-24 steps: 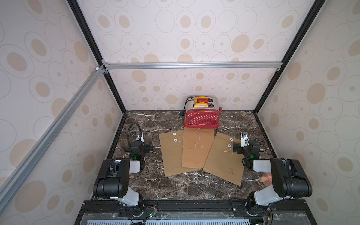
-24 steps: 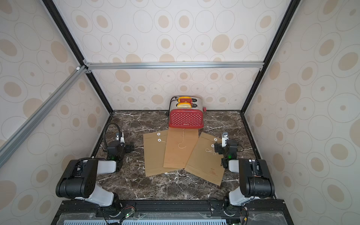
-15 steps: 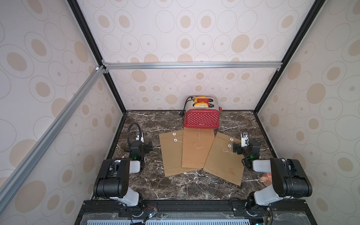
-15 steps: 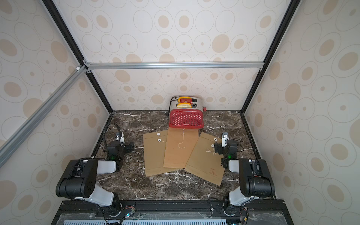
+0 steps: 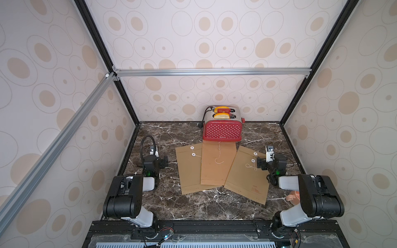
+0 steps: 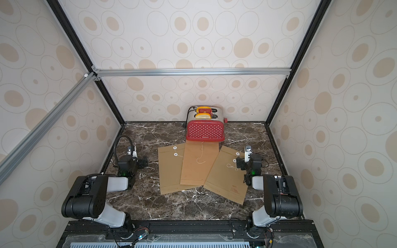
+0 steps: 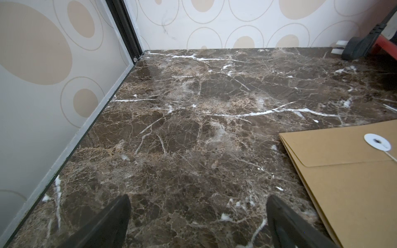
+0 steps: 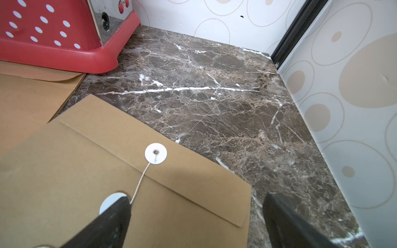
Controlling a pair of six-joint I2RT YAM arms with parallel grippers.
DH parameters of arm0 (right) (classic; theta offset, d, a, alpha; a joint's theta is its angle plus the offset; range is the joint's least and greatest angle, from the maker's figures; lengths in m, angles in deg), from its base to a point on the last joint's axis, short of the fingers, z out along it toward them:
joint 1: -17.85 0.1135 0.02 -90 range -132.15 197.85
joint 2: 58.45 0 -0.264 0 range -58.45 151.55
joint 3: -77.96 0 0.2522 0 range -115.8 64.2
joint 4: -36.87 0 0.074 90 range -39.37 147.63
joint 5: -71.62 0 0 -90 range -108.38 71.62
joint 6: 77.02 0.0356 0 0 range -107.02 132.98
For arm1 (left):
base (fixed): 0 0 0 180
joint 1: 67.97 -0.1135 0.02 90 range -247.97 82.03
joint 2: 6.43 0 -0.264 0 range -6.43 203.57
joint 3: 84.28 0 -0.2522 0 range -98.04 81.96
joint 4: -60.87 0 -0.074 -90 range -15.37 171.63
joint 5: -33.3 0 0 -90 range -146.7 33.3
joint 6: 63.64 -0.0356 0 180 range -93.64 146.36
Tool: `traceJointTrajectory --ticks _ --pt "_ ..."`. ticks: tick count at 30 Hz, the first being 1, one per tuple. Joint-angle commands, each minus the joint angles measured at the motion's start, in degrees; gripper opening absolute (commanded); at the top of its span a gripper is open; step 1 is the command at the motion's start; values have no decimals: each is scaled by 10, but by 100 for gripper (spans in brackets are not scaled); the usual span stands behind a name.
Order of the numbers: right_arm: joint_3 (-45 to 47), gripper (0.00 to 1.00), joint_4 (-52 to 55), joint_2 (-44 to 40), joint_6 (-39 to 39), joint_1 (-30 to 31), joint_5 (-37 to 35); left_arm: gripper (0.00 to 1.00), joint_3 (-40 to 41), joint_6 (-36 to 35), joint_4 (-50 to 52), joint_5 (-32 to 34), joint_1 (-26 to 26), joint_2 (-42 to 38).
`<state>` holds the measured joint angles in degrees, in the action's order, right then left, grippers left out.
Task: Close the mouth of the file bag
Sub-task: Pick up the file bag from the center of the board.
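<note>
Three file bags (image 5: pixel 217 167) fanned flat on desk (image 5: pixel 163 133), before toaster (image 5: pixel 222 131). My right claw (image 8: pixel 197 200) spread, empty, over rightmost bag (image 8: pixel 75 171), near string (image 8: pixel 141 182). My left claw (image 7: pixel 198 197) spread over bare desk. Likely light, thin paper, slippery; I'd pinch limp string's loose end.

In a top view we see three brown bags fanned on the dark marble table (image 5: pixel 193 210). The right file bag (image 5: pixel 245 180) lies tilted, its white discs (image 5: pixel 255 154) and loose string (image 5: pixel 250 166) just beside the inner finger of the right gripper (image 5: pixel 271 164), whose jaws stand wide and hold nothing. The left gripper (image 5: pixel 153 163) hovers over bare marble, jaws also apart, its inner finger near the left file bag (image 5: pixel 189 171). The middle file bag (image 5: pixel 214 171) reaches a red dotted toaster (image 5: pixel 222 131) beyond the fingers.
</note>
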<state>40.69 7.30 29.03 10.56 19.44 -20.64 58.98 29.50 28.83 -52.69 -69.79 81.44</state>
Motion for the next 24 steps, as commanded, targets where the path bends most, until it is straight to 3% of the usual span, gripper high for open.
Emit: traceJointTrajectory --ticks 1,13,16,20,24 --pt "-9 100 -13 5 -2 -2 -4 99 -16 -11 -19 3 -3 4" --pt "-8 100 -14 4 -2 -2 -4 99 -8 -8 -35 5 -3 0" --pt "-1 100 -12 -21 -3 -2 -1 99 13 -5 -29 23 -2 -52" --pt "-8 100 96 -131 2 -2 4 99 -9 10 83 37 1 -155" --pt "-39 100 228 -249 61 -2 39 99 -53 132 235 36 3 -265"
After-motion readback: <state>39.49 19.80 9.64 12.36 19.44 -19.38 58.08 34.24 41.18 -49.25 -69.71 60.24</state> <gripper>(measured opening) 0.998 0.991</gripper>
